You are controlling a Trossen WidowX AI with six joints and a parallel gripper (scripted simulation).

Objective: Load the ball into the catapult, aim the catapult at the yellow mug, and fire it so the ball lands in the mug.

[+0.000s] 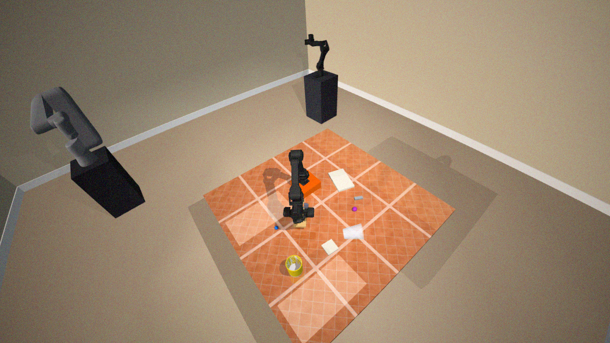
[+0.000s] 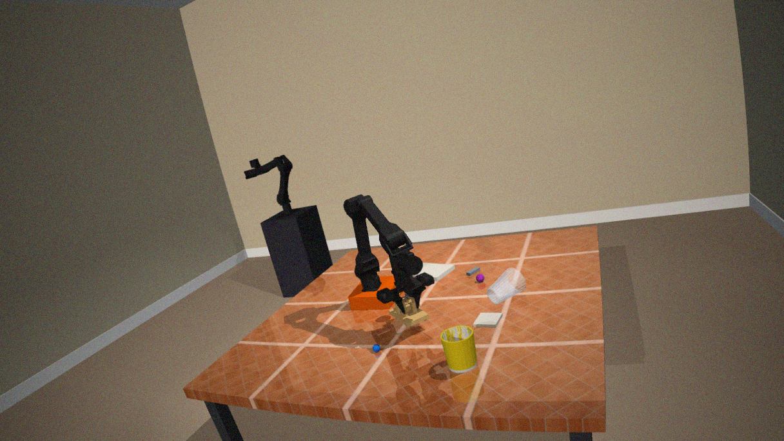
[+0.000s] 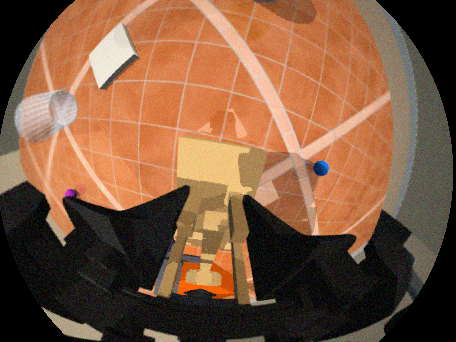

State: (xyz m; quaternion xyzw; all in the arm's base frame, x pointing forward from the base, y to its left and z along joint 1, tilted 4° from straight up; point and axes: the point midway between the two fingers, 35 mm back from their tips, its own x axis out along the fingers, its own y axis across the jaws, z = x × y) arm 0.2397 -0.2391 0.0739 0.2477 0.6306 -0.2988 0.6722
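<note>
My gripper is shut on the tan wooden catapult, with one finger on each side of its frame. In the top view the arm hides most of the catapult. The catapult's flat front plate points away from the arm's base. A small blue ball lies on the table to the side of the catapult. A purple ball lies on the other side, farther off. The yellow mug stands upright beyond the catapult.
A clear ribbed cup lies on its side. A small white tile lies near it. A larger white slab and a small grey-blue block lie farther back.
</note>
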